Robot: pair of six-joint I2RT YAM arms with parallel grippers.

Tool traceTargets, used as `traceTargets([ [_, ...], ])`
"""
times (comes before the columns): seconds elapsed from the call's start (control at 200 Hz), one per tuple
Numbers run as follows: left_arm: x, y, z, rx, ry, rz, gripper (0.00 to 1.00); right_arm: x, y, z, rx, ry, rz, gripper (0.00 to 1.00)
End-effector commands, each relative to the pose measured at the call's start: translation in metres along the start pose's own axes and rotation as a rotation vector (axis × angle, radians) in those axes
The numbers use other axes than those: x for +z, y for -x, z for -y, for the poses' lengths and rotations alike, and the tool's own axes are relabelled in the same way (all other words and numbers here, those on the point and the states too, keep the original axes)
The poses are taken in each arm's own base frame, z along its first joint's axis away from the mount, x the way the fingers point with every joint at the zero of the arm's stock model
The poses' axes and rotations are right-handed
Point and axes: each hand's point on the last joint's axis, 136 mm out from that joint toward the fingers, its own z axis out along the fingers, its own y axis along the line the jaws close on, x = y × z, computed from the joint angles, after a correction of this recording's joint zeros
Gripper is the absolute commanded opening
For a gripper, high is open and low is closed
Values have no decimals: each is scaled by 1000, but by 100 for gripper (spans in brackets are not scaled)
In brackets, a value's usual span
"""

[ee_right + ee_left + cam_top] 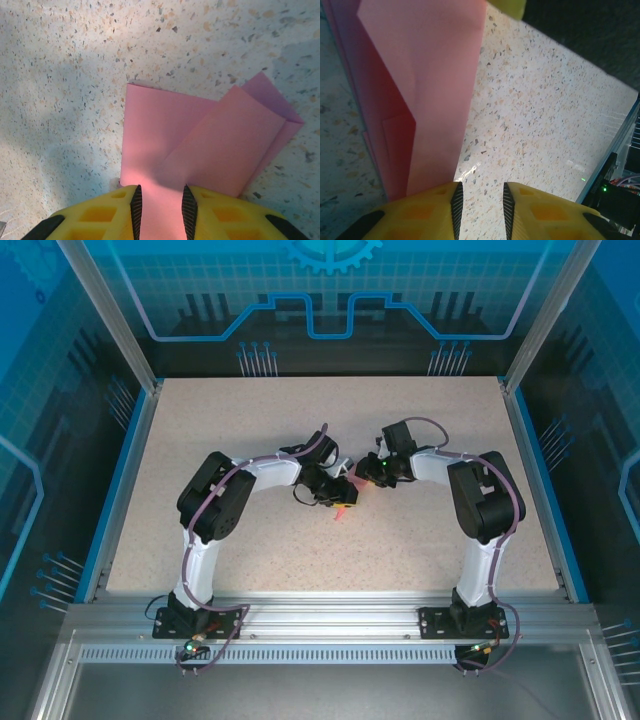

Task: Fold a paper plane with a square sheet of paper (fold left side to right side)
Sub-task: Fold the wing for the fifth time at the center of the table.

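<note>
The pink paper (165,130), partly folded, is found in the middle of the table (430,430), where both pincers meet. From the right gripper (160,196) it is seen straight ahead at 12 o'clock, with its loose flap leaning toward 2 o'clock. From the left gripper (480,194) it is seen at 11 o'clock, its long side running from 6 to 12. Both pairs of jaws are set narrow, with nothing pinched between them. The right arm is judged nearer. The table is flat and speckled, and blue walls (330,290) are set around it.
</note>
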Motion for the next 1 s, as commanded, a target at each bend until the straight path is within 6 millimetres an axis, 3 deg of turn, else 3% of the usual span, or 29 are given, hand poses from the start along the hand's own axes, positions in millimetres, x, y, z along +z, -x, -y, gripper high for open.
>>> traceTargets([
  [0.0, -9, 1, -4, 17, 31, 20, 31, 16, -33, 37, 37, -128, -108, 32],
  [0.39, -2, -16, -28, -35, 77, -13, 27, 13, -29, 32, 24, -117, -100, 32],
  [0.635, -2, -24, -47, -106, 71, 2, 8, 1, -13, 16, -2, -59, -56, 32],
  [0.735, -3, -25, -50, -120, 53, 7, 0, -11, 1, -3, -22, 25, -10, 30],
  [0.835, -2, -28, -50, -123, 29, 6, 0, -28, 12, -17, -55, 79, 46, 25],
  [0.995, -1, -29, -51, -121, 5, 10, 0, -52, 7, -28, -111, 129, 96, 12],
])
